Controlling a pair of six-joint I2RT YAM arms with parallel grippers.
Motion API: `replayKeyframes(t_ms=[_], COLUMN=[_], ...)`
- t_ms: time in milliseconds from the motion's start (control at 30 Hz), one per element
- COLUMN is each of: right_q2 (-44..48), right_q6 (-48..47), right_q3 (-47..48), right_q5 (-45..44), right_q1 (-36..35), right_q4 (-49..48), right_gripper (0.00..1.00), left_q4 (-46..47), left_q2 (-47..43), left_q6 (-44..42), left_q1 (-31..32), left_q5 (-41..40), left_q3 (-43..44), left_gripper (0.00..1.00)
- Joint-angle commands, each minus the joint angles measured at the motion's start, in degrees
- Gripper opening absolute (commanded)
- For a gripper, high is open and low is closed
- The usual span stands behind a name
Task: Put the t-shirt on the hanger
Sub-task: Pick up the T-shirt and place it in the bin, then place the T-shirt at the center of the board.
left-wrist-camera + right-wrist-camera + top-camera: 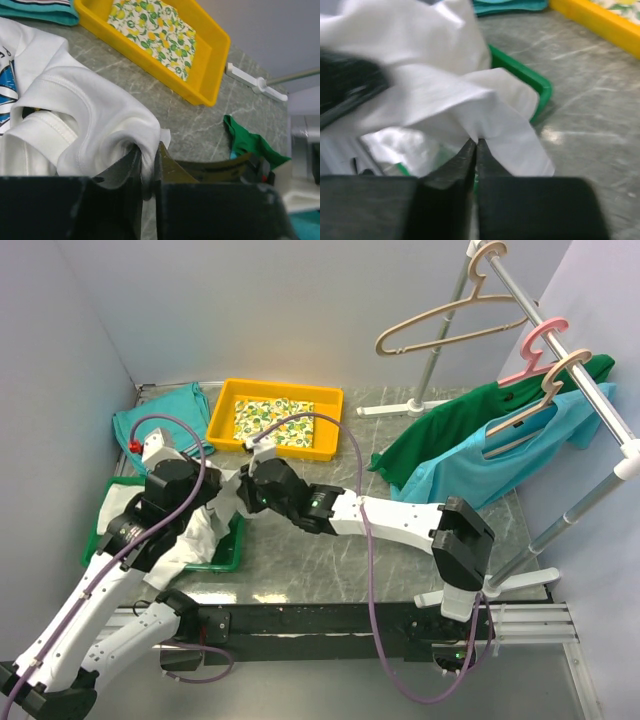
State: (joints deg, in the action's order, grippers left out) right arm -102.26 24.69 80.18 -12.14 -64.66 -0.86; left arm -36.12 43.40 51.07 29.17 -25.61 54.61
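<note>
The white t-shirt lies bunched over a green tray at the left, a bit of blue print showing in the left wrist view. My left gripper is shut on a thick fold of the t-shirt, which wraps between its fingers. My right gripper reaches in from the right, and its jaws are shut on a thin edge of the t-shirt at their tips. The beige hanger hangs bare on the rack's rod at the back right, far from both grippers.
A yellow bin with a lemon-print cloth stands behind the grippers. A teal cloth lies at the back left. On the rack hang a pink hanger, a green shirt and a light blue shirt on a tan hanger.
</note>
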Motion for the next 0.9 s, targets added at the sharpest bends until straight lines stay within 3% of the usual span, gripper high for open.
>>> replayKeyframes(t_ms=[0,33,167,267,367,500,533,600,633,733,867], right_q2=[2.94,3.99,7.77,11.28,13.31,13.67,12.45,11.12,10.51,9.8,8.39], right_q6=[0.81,0.19,-1.75,0.61,5.43,5.2,4.85,4.32,4.06,2.91,1.59], right_q3=[1.28,4.08,8.32,4.12,-3.09,-7.58,-6.11,-4.78,-4.42,-3.55,-1.52], right_q5=[-8.75,-10.52,-20.02,-20.73,-16.52,-12.83,-12.56,-10.72,-10.19,-10.44,-10.63], right_q1=[2.96,3.05,4.02,7.44,14.2,17.73,17.47,16.86,16.5,14.31,11.84], right_q4=[3.29,4.98,11.84,13.26,13.51,11.94,12.72,13.87,13.52,12.55,12.64], right_gripper=[0.0,0.0,0.0,0.0,0.0,0.02,0.08,0.22,0.39,0.57,0.62], left_q4=[6.84,7.55,9.49,7.39,4.23,-0.87,-2.19,-4.57,-4.14,-0.1,4.73], left_q2=[0.81,1.86,4.94,5.47,2.67,-0.5,-0.59,-1.29,-1.56,-1.56,1.07], left_q6=[-2.11,-2.29,-2.73,-0.8,2.27,6.48,7.37,10.0,10.36,11.24,10.46], left_q1=[0.1,0.01,0.1,0.01,0.01,0.01,0.01,0.1,0.1,0.1,0.19], left_q5=[4.78,4.95,6.71,4.35,-0.3,-3.12,-3.57,-3.58,-2.79,1.5,5.47], left_q3=[4.71,5.15,6.65,5.69,2.44,-2.22,-3.88,-6.34,-9.49,-15.65,-18.31], left_gripper=[0.28,0.34,0.71,0.85,0.86,0.77,0.71,0.69,0.66,0.59,0.57])
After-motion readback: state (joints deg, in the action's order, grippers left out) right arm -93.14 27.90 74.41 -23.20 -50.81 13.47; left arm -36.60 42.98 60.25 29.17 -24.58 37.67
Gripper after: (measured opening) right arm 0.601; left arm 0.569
